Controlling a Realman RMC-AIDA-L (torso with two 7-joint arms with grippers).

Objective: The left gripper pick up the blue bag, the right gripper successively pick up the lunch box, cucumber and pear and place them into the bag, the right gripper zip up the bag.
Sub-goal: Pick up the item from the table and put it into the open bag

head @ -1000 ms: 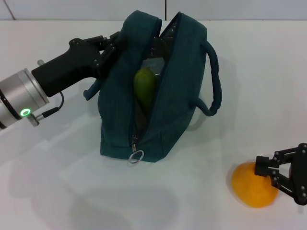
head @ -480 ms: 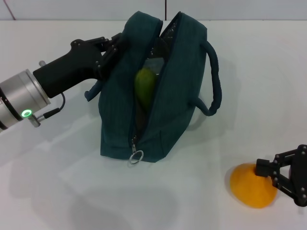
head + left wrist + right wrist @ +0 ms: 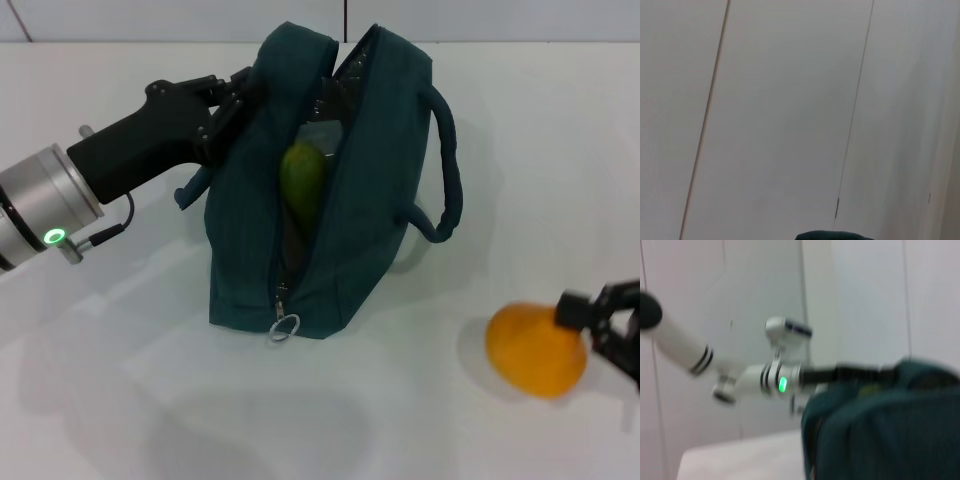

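The blue bag (image 3: 330, 210) stands open on the white table, with its zipper gap facing up. My left gripper (image 3: 232, 100) is shut on the bag's upper left edge. A green cucumber (image 3: 300, 180) stands inside, with the clear lunch box (image 3: 322, 132) behind it. My right gripper (image 3: 586, 324) is at the lower right, shut on the orange-yellow pear (image 3: 533, 351), which hangs just above the table. The bag also shows in the right wrist view (image 3: 890, 430), and its top edge shows in the left wrist view (image 3: 834, 235).
The bag's zipper pull ring (image 3: 284, 327) hangs at its near end. A carry handle (image 3: 446, 170) loops out on the bag's right side. The white table (image 3: 150, 400) spreads to the front. The left arm (image 3: 767, 380) shows in the right wrist view.
My right gripper has closed on the pear and lifted it slightly up and to the right. The left arm and the bag have stayed still.
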